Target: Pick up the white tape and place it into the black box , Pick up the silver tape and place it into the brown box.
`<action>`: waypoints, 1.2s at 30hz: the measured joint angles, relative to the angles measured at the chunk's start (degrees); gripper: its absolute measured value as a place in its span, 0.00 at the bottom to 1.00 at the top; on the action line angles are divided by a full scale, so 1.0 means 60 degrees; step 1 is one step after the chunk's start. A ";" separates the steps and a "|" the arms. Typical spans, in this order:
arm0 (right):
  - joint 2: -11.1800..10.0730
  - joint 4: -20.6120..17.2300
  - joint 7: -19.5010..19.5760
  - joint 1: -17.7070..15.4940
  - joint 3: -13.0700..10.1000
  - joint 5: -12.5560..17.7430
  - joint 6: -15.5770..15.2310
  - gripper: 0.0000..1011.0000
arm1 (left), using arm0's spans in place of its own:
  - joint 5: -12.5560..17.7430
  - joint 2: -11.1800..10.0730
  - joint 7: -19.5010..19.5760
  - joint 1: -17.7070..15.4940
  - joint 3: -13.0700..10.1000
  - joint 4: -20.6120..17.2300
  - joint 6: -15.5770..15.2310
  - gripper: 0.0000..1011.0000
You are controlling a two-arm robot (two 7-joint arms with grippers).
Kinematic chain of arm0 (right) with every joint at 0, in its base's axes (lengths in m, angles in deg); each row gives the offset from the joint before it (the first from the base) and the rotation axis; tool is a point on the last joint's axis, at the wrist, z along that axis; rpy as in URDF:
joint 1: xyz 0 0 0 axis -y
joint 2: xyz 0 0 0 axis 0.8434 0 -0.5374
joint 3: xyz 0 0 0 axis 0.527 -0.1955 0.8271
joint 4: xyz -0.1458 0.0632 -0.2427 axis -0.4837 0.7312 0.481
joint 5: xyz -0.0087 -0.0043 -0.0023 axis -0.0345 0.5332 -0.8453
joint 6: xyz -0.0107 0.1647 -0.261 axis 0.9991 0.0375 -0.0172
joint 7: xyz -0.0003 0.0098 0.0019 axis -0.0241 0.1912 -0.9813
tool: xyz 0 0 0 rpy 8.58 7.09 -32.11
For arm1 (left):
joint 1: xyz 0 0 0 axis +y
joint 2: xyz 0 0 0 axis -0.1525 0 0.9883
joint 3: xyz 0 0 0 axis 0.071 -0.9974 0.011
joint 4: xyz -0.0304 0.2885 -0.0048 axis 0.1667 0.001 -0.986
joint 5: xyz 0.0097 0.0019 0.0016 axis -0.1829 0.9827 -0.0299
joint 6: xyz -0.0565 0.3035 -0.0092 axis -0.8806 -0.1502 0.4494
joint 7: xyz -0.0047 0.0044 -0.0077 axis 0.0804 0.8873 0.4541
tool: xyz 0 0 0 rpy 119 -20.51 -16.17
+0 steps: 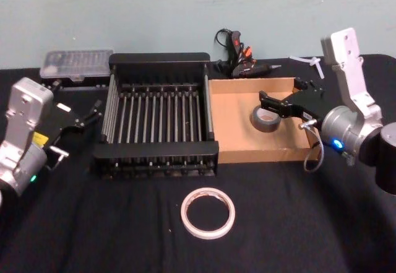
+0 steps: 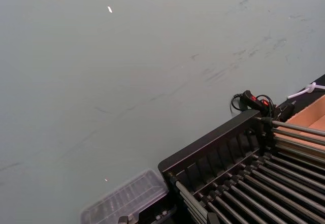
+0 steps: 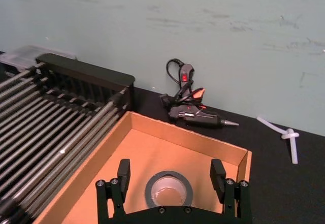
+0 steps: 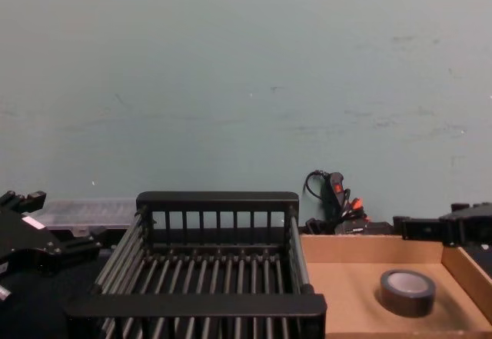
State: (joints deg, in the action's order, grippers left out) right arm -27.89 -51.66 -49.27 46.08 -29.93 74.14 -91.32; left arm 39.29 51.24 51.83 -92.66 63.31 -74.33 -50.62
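Note:
The silver tape [image 1: 267,119] [image 3: 169,191] [image 4: 407,291] lies flat on the floor of the brown box [image 1: 232,134] [image 4: 361,248], toward its right side. My right gripper [image 1: 279,99] [image 3: 170,172] hovers open just above the roll, one finger on each side, holding nothing. In front of the black box [image 1: 161,109] [image 3: 76,74] [image 4: 217,199], the white tape [image 1: 208,212] rests flat on the black table. The crate holds nothing. My left gripper [image 1: 90,113] sits parked to the left of the crate.
A black glue gun [image 1: 238,59] [image 3: 195,115] and white glue sticks [image 1: 312,62] [image 3: 287,135] lie behind the brown box. Behind the crate's left corner sits a clear plastic case [image 1: 74,65] [image 2: 124,201]. A teal wall closes off the back.

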 joint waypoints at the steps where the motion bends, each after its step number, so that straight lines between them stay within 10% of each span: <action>1: -0.0049 -0.0118 -0.0057 -0.0077 -0.0030 0.0046 -0.0015 0.99 | 0.0000 0.0000 0.0000 0.0000 0.0000 0.0000 0.0000 0.99; 21: -0.1615 -0.3018 -0.1205 -0.2527 0.0096 0.0976 -0.0443 0.99 | 0.0000 0.0000 0.0000 0.0000 0.0000 0.0000 0.0000 0.99; 36: -0.2116 -0.3398 -0.0985 -0.3357 0.0857 0.0748 -0.0302 0.99 | 0.0000 0.0000 0.0000 -0.0001 0.0000 0.0000 0.0000 0.99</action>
State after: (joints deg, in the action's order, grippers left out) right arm -40.59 -72.05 -55.18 25.94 -24.79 78.63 -93.13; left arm 39.28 51.24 51.83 -92.66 63.31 -74.34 -50.62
